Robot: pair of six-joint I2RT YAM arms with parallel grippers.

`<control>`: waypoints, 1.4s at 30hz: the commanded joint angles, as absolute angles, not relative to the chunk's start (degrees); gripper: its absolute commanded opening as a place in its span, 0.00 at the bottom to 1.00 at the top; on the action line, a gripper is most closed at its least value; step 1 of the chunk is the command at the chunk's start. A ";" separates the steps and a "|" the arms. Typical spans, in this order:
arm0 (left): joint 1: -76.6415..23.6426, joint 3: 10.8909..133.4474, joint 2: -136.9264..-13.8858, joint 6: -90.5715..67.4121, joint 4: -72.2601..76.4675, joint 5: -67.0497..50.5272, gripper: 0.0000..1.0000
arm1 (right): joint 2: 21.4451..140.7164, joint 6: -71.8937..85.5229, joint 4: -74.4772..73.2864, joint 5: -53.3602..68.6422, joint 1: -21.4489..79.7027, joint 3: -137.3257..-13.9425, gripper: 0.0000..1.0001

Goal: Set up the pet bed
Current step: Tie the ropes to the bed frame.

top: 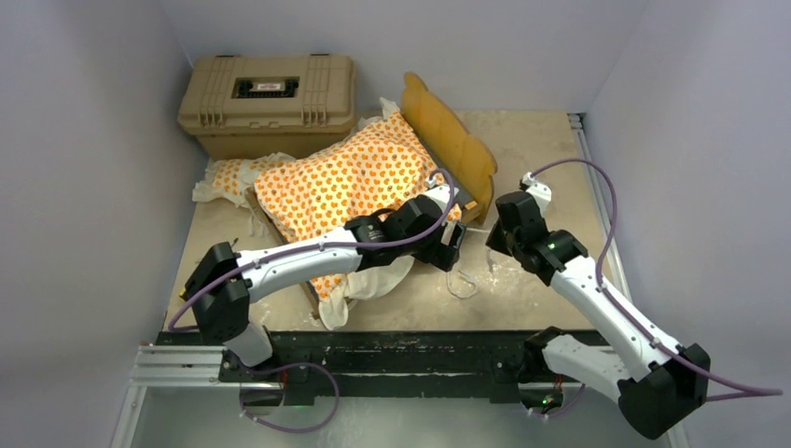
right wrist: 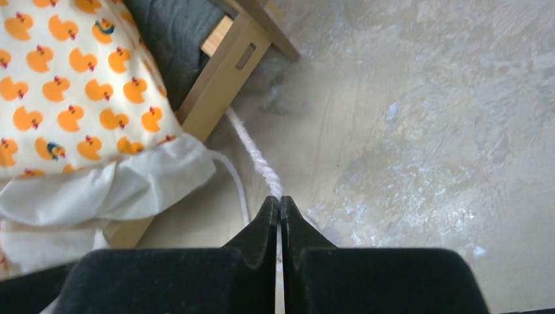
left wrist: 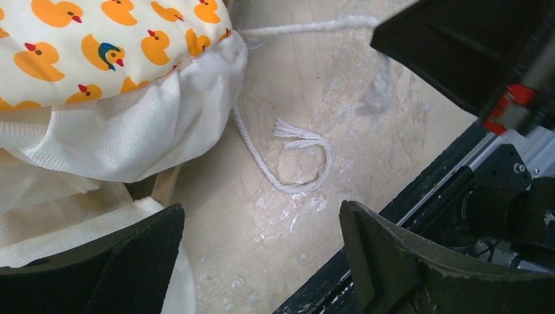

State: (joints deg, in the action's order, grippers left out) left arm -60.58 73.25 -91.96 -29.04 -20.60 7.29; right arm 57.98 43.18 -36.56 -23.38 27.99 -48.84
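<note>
I judge the setup partly done. The mattress cushion (top: 345, 182) lies on the bed frame (right wrist: 226, 75) but skewed, its ruffle overhanging the rail. The pillow (top: 233, 175) lies off the bed, near the tan hard case (top: 266, 103); placing it remains. My right gripper (right wrist: 280, 209) is clenched on the white cord (right wrist: 252, 147). My left gripper (left wrist: 260, 226) stands released beside the ruffle.

The worn beige tabletop (top: 546, 154), marked with what may be white residue, is enclosed by plain pale walls (top: 84, 140); a tan hard case (top: 269, 103) is set far left.
</note>
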 commanded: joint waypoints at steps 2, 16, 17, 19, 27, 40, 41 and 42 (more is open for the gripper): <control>-60.30 73.82 -93.76 -33.94 -17.41 9.60 0.86 | 54.18 41.64 -38.83 -11.45 27.76 -48.46 0.00; -60.21 70.55 -87.91 -36.30 -15.81 16.98 0.86 | 58.74 41.02 -19.75 17.15 28.66 -36.81 0.00; -60.21 70.57 -87.38 -36.11 -16.16 17.16 0.86 | 59.02 41.11 -19.53 17.91 28.89 -37.43 0.00; -60.21 70.59 -86.41 -35.81 -16.57 17.73 0.86 | 59.59 41.56 -18.64 19.81 29.04 -38.19 0.00; -60.25 69.22 -83.06 -35.14 -17.41 20.93 0.86 | 67.89 42.13 -9.79 21.06 31.62 -33.56 0.14; -60.12 68.47 -81.30 -33.31 -20.21 22.67 0.88 | 61.46 39.82 -27.34 -7.40 32.43 -41.35 0.50; -60.12 68.52 -81.30 -33.20 -20.34 22.61 0.88 | 61.53 40.01 -26.26 -8.08 32.43 -40.87 0.49; -60.12 68.47 -81.30 -33.02 -20.38 22.51 0.88 | 61.92 40.73 -26.57 -7.44 32.43 -40.77 0.48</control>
